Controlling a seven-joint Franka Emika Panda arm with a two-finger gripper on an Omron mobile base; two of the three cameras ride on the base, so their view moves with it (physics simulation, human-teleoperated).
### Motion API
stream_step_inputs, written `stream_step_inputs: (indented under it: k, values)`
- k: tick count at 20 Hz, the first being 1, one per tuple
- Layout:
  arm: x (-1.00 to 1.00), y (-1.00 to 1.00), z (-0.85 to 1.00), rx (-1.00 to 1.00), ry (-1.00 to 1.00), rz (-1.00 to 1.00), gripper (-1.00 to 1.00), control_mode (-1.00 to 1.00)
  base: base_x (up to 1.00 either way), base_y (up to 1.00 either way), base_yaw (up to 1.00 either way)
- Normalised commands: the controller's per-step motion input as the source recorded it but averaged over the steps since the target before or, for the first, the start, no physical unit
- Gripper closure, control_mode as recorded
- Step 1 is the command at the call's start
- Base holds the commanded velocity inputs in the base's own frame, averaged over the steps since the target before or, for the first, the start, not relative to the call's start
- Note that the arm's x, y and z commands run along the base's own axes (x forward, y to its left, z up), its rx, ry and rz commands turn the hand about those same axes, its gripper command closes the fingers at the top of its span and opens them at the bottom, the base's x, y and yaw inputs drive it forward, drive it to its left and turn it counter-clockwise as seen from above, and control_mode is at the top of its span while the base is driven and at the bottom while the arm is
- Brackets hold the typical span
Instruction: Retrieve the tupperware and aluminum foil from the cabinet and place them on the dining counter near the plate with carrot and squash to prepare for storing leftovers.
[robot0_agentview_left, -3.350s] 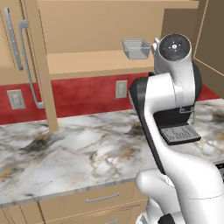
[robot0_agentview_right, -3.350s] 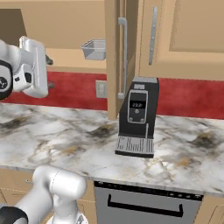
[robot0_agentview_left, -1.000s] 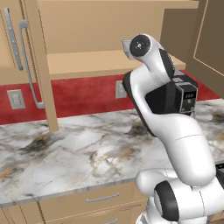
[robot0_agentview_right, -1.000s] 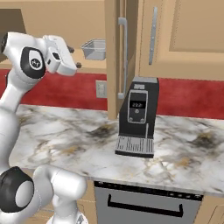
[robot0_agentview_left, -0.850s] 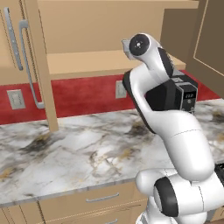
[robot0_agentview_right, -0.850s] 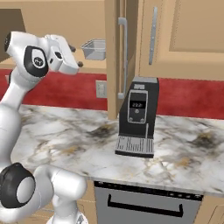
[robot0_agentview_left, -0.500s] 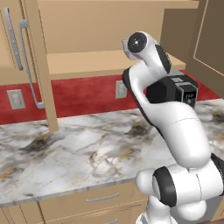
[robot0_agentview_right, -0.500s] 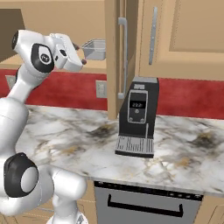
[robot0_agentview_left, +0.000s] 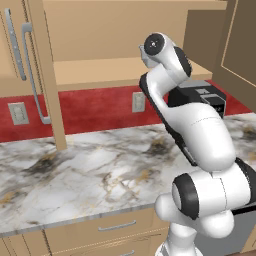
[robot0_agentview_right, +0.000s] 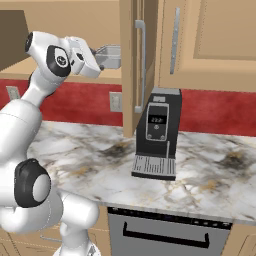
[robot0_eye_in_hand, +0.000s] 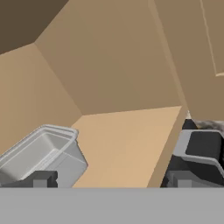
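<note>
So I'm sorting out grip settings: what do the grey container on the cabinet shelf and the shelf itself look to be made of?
The shallow grey rectangular container looks like thin, slightly translucent plastic: pale see-through walls, rounded corners and a flared rim. The light tan cabinet shelf it sits on reads as smooth matte wood or laminate: flat, even colour with no visible grain or shine, so I can't tell which.

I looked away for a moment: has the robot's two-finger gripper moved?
Yes. In the right base view the open gripper has risen and swung right, toward the grey translucent plastic tupperware on the tan wooden cabinet's shelf.
</note>
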Motion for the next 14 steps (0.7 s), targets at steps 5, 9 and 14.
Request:
stream_step_inputs:
  k: [5, 9, 14]
  values:
    - [0.26, 0.0, 0.0, 0.0, 0.05, -0.03, -1.0, -1.0, 0.0, 0.0, 0.0]
    - [0.09, 0.0, 0.01, 0.0, 0.04, -0.09, -1.0, -1.0, 0.0, 0.0, 0.0]
    - [0.14, 0.0, 0.0, 0.0, 0.0, -0.08, -1.0, -1.0, 0.0, 0.0, 0.0]
